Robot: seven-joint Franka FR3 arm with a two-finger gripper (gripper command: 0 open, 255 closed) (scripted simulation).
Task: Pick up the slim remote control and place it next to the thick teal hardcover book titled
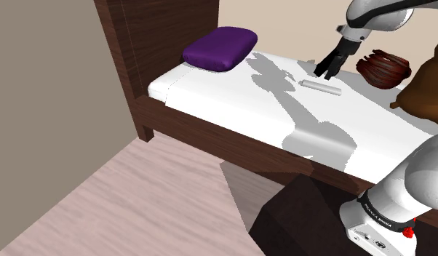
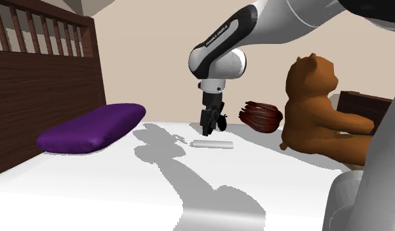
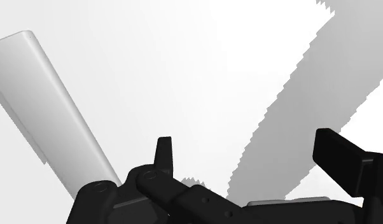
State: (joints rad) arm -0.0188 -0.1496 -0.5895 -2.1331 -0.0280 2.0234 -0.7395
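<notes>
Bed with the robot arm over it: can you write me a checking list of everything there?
Surface: bed with a white sheet, flat, crossed by the arm's grey shadow.
Job's things: pale slim remote lying flat on the sheet, not held.
Clutter: purple pillow near the headboard; brown teddy bear sitting on the bed; reddish-brown ridged thing beside the bear.
Grippers: black gripper open, close over the sheet; the remote lies beside its fingers, not between them.
Cables: nothing seen.
Surroundings: dark wooden headboard, pale wood floor, beige wall.
</notes>
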